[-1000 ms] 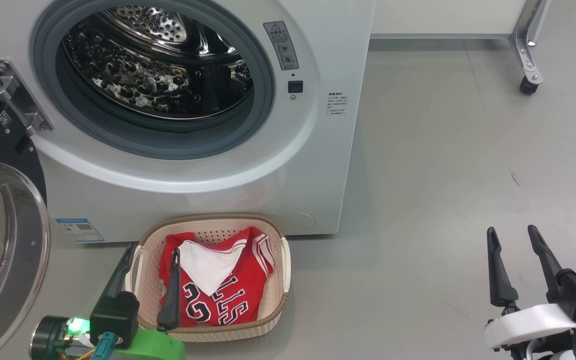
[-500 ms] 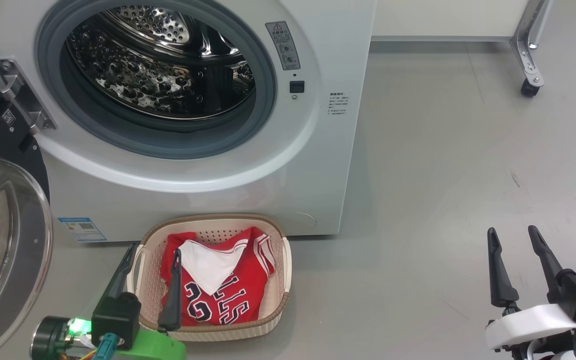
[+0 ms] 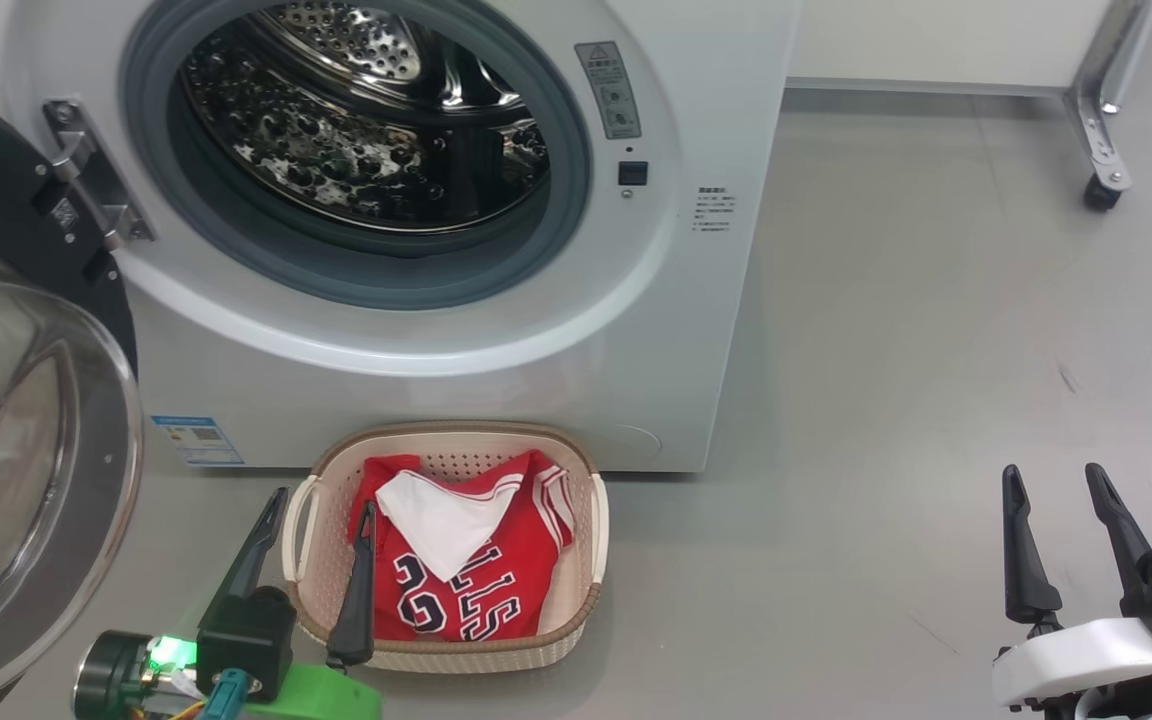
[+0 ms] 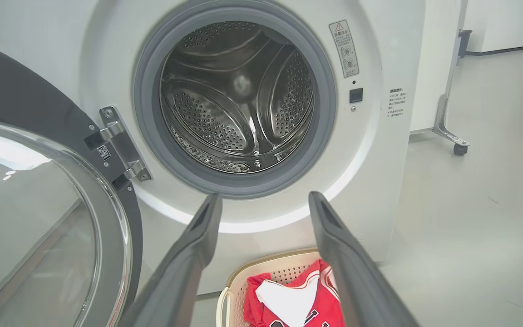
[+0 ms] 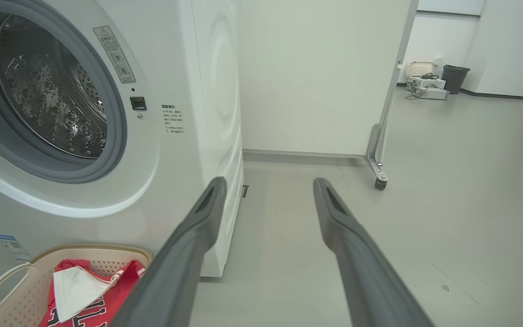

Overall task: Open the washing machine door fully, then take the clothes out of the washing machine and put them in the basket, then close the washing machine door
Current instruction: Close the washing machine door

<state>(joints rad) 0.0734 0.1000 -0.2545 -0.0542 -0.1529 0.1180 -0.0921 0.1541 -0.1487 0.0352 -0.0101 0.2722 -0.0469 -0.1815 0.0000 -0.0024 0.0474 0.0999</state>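
The red clothes lie in the cream basket on the floor in front of the white washing machine. Its drum stands empty. The washing machine door hangs swung wide at the left, its glass bowl facing me. My left gripper is open and empty, one finger over the basket's left part and one outside its rim. My right gripper is open and empty over bare floor at the lower right. The left wrist view faces the drum, with the clothes below.
The door's metal hinge sits left of the opening. A white panel on a caster leg stands behind at the right. Grey floor stretches to the right of the machine. A dark bin and boxes stand far off.
The whole head view has shifted right and turned slightly, so the camera has moved. Both grippers stay open, and the clothes and basket have not moved.
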